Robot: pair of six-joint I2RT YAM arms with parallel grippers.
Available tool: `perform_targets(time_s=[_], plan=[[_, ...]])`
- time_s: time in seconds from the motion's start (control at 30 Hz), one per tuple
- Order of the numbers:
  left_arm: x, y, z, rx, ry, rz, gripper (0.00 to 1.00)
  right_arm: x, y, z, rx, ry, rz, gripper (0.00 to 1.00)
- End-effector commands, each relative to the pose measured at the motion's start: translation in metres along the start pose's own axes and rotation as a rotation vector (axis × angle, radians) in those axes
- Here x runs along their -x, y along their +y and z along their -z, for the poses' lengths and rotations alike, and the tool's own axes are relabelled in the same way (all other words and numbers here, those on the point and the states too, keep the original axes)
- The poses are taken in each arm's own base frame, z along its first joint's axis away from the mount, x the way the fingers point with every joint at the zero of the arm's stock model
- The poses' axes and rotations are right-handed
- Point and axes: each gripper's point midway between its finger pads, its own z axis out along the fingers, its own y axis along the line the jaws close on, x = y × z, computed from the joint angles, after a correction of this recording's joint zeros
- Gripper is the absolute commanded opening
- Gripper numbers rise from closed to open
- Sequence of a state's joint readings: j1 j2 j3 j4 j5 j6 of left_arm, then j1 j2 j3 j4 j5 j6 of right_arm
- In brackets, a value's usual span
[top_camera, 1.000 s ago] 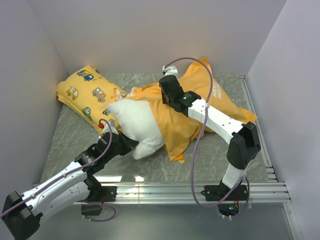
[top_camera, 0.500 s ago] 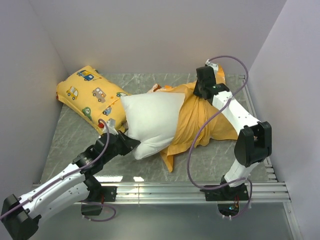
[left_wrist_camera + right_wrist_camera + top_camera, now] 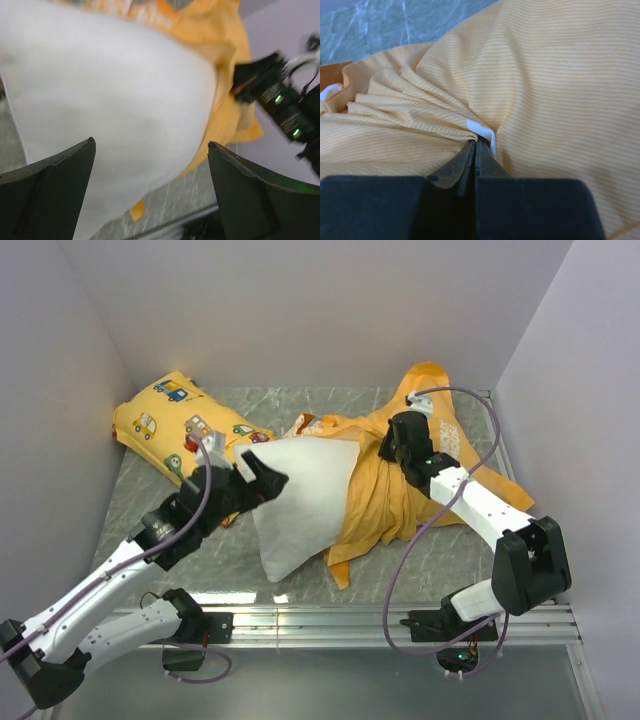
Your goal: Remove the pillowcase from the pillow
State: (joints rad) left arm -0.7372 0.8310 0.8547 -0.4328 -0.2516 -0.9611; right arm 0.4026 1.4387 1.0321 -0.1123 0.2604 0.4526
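The pillow (image 3: 300,505) lies in the middle of the table (image 3: 140,540), one corner pointing toward the near edge. The pillowcase (image 3: 385,500) lies bunched on its right, overlapping the pillow's right edge and reaching back to the far right corner. A small pillow (image 3: 170,420) sits in the far left corner, behind and left of the pillow and near it. The left claw (image 3: 265,472) is at the pillow's far left corner, between the two pillows, its jaws spread with the pillow ahead of them. The right claw (image 3: 477,146) sits on the pillowcase just right of the pillow, pinched on a fold of it.
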Motion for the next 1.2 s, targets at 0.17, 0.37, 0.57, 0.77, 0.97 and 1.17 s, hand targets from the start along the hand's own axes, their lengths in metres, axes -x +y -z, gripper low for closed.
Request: perform_targets(time_s=[0.17,0.37,0.57,0.77,0.97,1.17], plan=[[0.04,-0.003,-0.062,0.227,-0.042,-0.142,0.99,-0.041,0.01,0.009,0.044,0.09,0.03,0.0],[0.004,0.032,-0.134,0.295,0.182,-0.063,0.99,-0.041,0.008,0.012,0.049,0.086,0.04,0.0],[-0.023,0.03,-0.168,0.232,0.282,-0.083,0.01,-0.031,0.019,0.019,0.097,0.092,0.064,0.0],[-0.024,0.006,-0.151,0.122,0.194,-0.209,0.0,0.004,0.036,0.036,0.151,0.056,0.123,0.25],[-0.033,-0.012,-0.126,0.059,0.078,-0.353,0.0,0.064,0.08,0.051,0.279,0.011,0.219,0.71],[-0.052,-0.006,-0.116,0.038,0.03,-0.382,0.0,0.05,0.137,0.038,0.416,0.123,0.405,0.8]])
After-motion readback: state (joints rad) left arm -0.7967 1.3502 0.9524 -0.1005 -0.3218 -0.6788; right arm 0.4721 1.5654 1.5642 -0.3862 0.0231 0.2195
